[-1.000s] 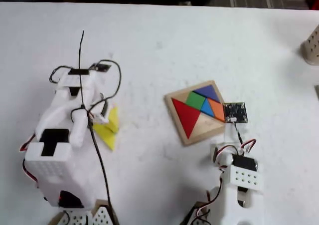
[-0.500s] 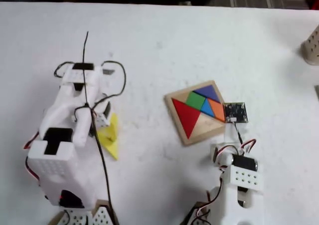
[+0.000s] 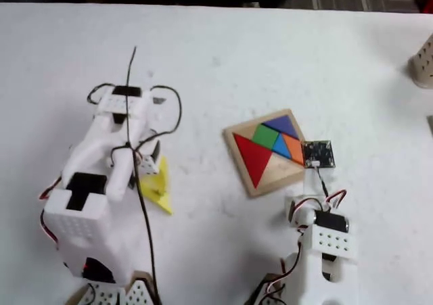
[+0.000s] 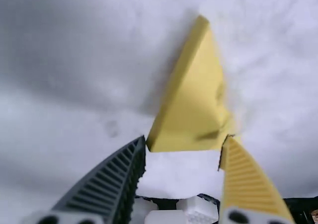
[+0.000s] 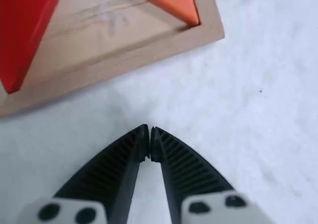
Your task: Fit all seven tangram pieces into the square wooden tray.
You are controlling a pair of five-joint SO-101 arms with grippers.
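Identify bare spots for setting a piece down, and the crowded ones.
Free: table between yellow piece and tray; the far table; tray's bare wood beside the red triangle. Crowded: around the left gripper, and the right gripper by the tray.

Setting: robotics lab or hobby workshop. Evidence: white bench carries a printed plastic left arm and right arm, exposed wiring, and a bare circuit board.

No lettering, number, label or sign can be read anywhere. Any print on the small dark circuit board, just beside the wooden tray on its right, is too small to make out.
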